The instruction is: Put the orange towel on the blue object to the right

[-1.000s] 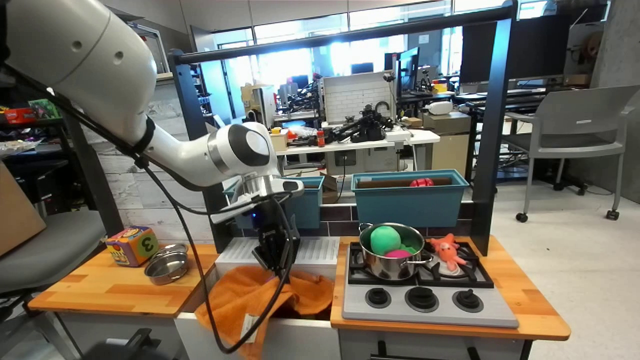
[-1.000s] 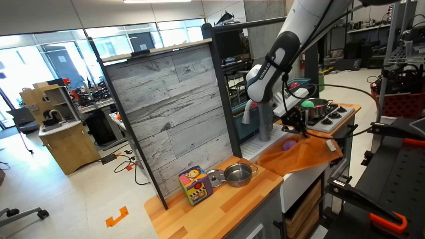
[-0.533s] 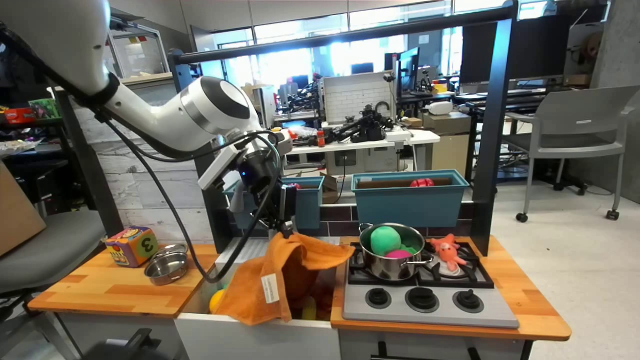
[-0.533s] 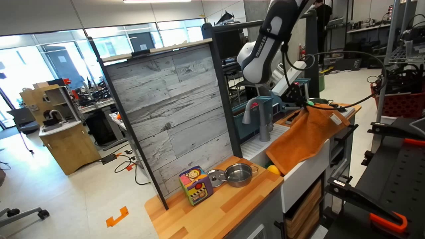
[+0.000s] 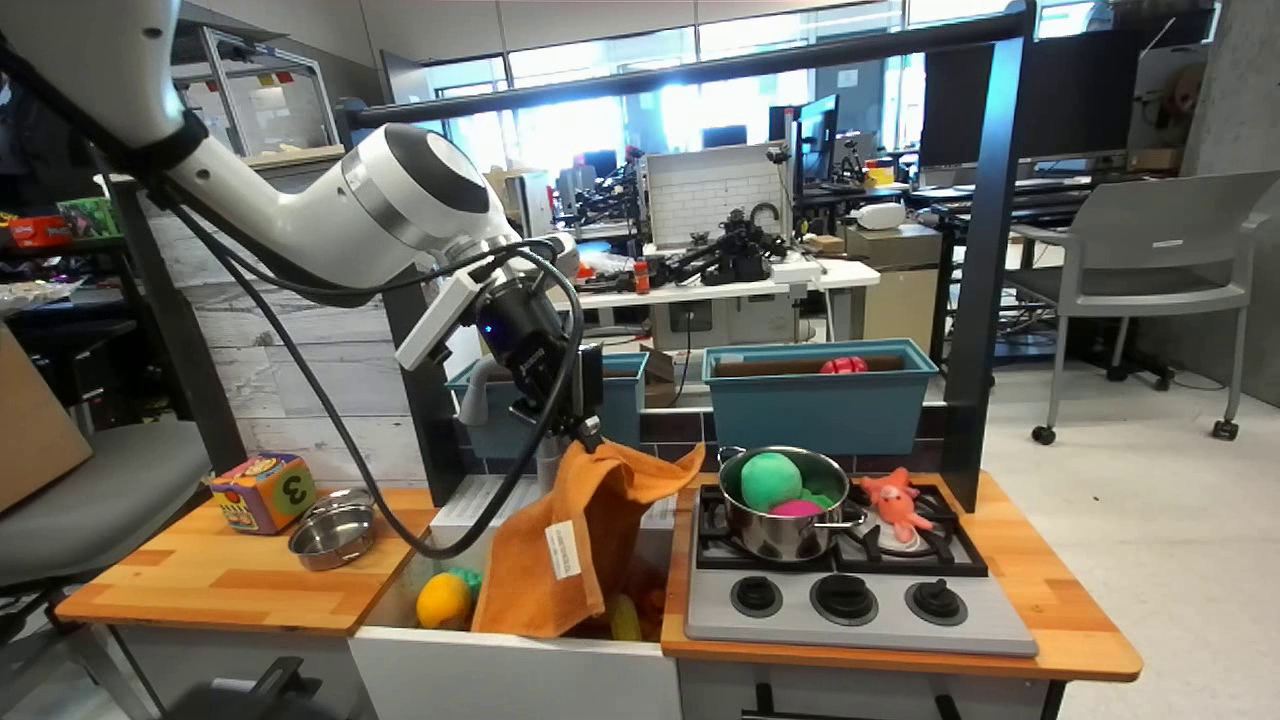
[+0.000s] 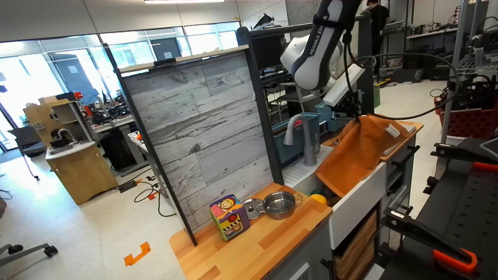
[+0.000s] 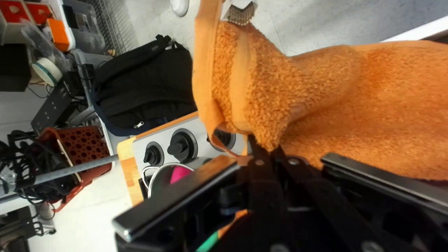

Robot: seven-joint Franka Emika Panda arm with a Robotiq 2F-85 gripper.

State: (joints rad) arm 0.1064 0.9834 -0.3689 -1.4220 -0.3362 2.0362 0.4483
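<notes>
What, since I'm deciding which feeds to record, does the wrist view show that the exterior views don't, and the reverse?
Only the wrist view shows the black bag. Only the exterior views, both of them, show the toy block, small steel pan and gray faucet. The wide blue bin is plain in both of them too; whether the teal-green sliver in the wrist view is part of it, I can't tell. All share the orange towel, pinched in the hand, and at least part of the stove.
</notes>
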